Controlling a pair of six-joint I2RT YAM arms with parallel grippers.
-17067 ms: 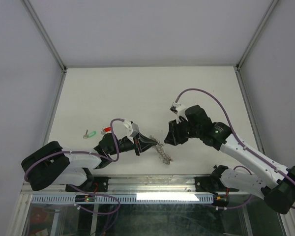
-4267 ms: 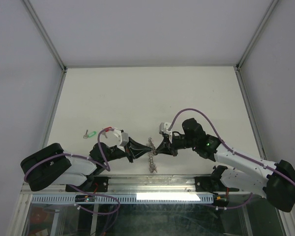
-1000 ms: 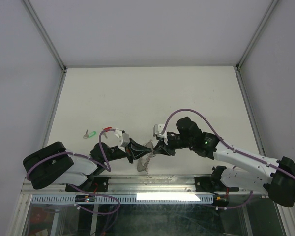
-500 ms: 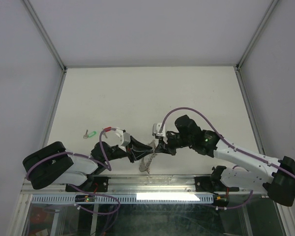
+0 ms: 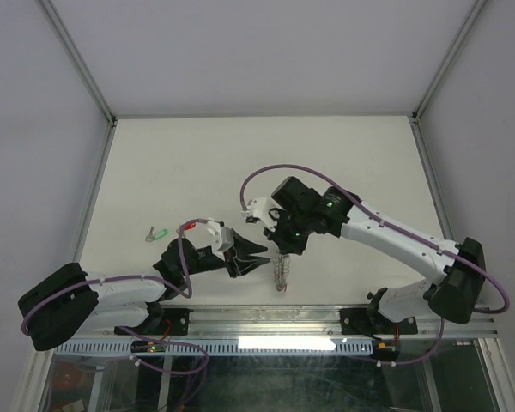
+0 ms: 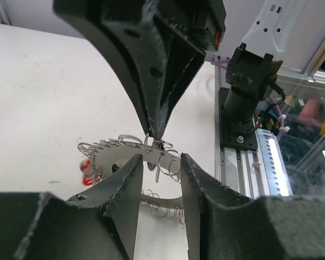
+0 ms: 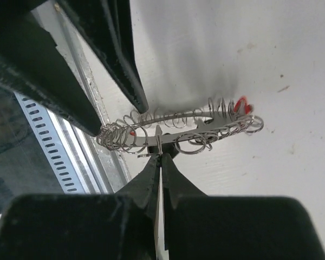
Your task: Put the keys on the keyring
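Seen from above, the white table carries both arms. The right arm reaches in from the near right corner to the middle of the near side. The left arm lies low along the near left, its wrist turned toward its partner.

The right gripper points down with its jaws pressed together on the rim of the keyring, which hangs below it toward the table's near edge. Its own wrist camera shows the fingertips pinching the flat grey band edge-on, with the wire fringe bristling along the band.

The left gripper sits just beside the ring on its left, jaws apart. In its wrist view the two black fingers stand either side of a clear gap, the ring just past their tips. Whether they touch the fringe cannot be told.

Two keys lie loose on the table, left of the grippers and apart from the ring. They are a red-headed key beside the left arm's cable and a green-headed key just left of it.

A spot of red plastic shows at the ring's far end in the right wrist view, too small to tell whether it is a threaded key
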